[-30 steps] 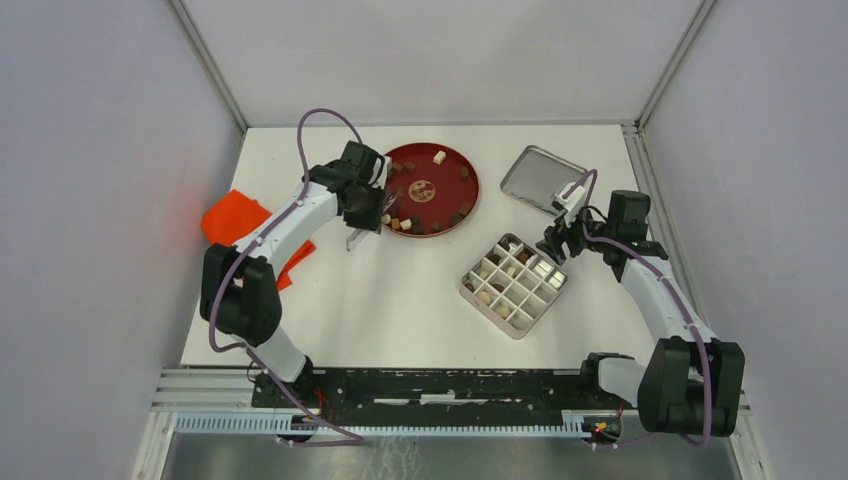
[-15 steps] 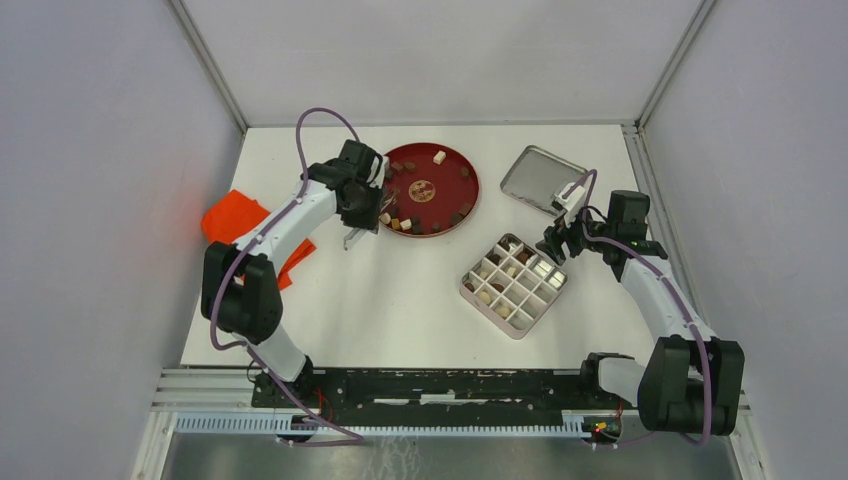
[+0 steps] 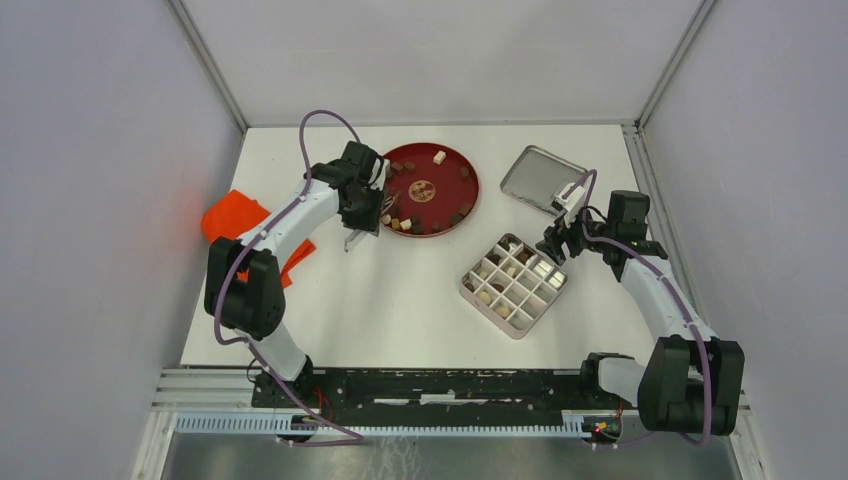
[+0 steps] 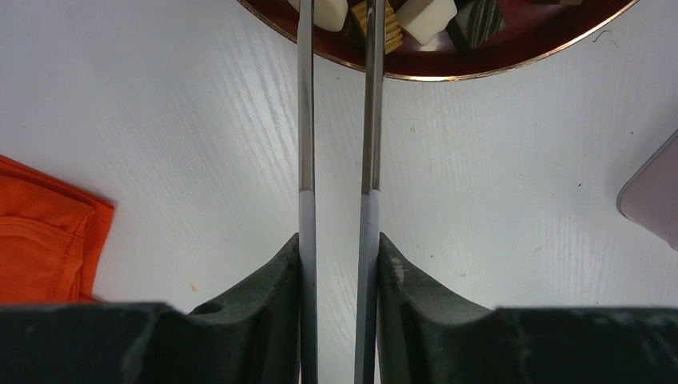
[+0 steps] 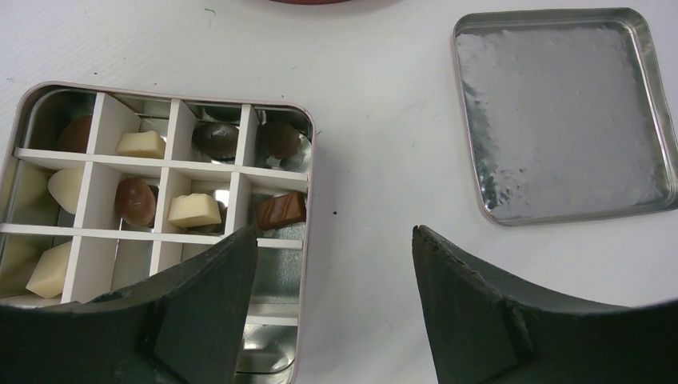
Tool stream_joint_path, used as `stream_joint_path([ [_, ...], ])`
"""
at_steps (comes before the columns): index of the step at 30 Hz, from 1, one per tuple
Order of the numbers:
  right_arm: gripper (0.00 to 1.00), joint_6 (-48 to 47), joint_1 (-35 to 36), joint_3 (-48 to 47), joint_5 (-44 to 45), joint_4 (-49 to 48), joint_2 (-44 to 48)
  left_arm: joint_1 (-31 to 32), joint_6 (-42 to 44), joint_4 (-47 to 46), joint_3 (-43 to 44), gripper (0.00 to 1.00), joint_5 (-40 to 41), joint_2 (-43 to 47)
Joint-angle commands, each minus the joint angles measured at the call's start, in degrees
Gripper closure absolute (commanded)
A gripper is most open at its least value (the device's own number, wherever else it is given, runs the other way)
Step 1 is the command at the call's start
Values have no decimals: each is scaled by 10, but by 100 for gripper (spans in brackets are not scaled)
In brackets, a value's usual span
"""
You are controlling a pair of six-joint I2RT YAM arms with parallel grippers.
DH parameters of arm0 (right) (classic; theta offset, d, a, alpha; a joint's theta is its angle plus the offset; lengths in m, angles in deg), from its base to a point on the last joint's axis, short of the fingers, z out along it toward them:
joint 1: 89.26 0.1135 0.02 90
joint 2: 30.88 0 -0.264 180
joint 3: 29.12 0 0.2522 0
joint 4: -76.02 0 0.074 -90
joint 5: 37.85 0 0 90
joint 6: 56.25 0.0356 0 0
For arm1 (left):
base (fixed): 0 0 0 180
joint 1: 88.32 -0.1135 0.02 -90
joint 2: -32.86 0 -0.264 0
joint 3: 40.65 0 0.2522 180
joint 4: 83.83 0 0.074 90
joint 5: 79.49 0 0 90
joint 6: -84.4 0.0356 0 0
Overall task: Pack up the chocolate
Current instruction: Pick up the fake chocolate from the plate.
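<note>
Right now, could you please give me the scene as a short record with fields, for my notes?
left gripper: shut on the tweezers
tweezers: blades reach over the red plate rim, among chocolate pieces; tips out of view
right gripper: open, holds nothing, at the divided tin's side toward the lid
divided tin: many cells hold a piece; some near the right gripper look empty
lid: on the table, apart from the tin, hollow side up
orange cloth: left of the plate
</note>
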Motion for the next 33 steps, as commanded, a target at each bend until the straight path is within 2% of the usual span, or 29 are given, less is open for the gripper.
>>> stream_joint_path([
  [1,23,-7,-3,-20,-12,-4,0,-3,29,2,24,61,-6,4],
  [33,23,-8,-3,-20,-17,-2,-1,-15,34,14,28,60,-43,35],
])
